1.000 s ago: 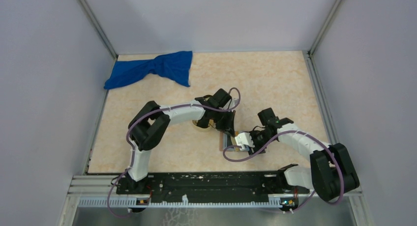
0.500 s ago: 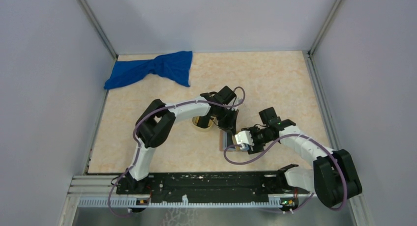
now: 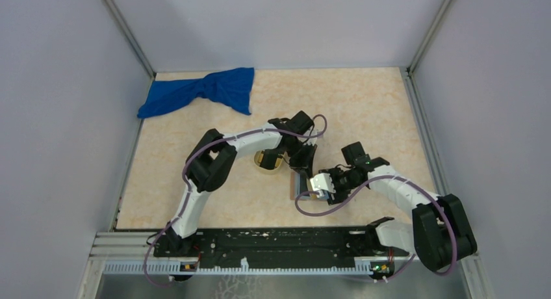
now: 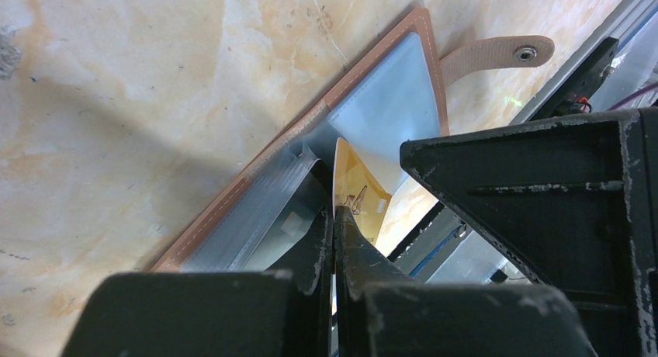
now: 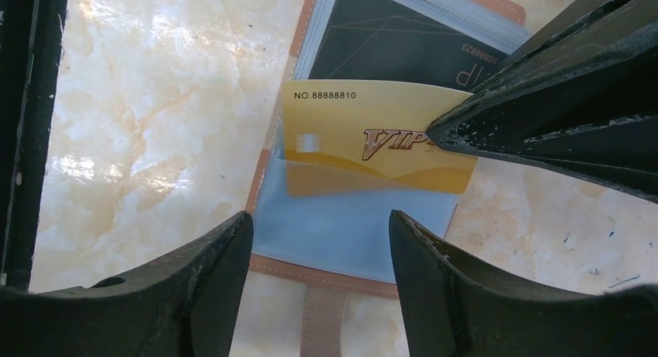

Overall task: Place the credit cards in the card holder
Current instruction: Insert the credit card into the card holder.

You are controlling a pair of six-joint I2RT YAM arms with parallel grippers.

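- The card holder (image 5: 349, 233) lies open on the counter (image 5: 147, 124) with its blue-grey inside facing up. Its snap strap (image 5: 322, 326) lies flat off one edge.
- A black card (image 5: 388, 43) sits tucked in one pocket of the holder.
- A gold card (image 5: 365, 143) printed "VIP" lies across the holder's middle. One long edge is slid under the clear lip of the neighbouring pocket; the rest is outside it.
- The left tool (image 4: 335, 217) is pinched tight on one end of the gold card, above the holder's side.
- The right tool (image 5: 320, 248) is spread wide with nothing in it, one finger on either side of the holder's strap edge. Whether they touch the counter is hard to tell.
- A blue cloth (image 3: 201, 91) lies well apart from the holder.
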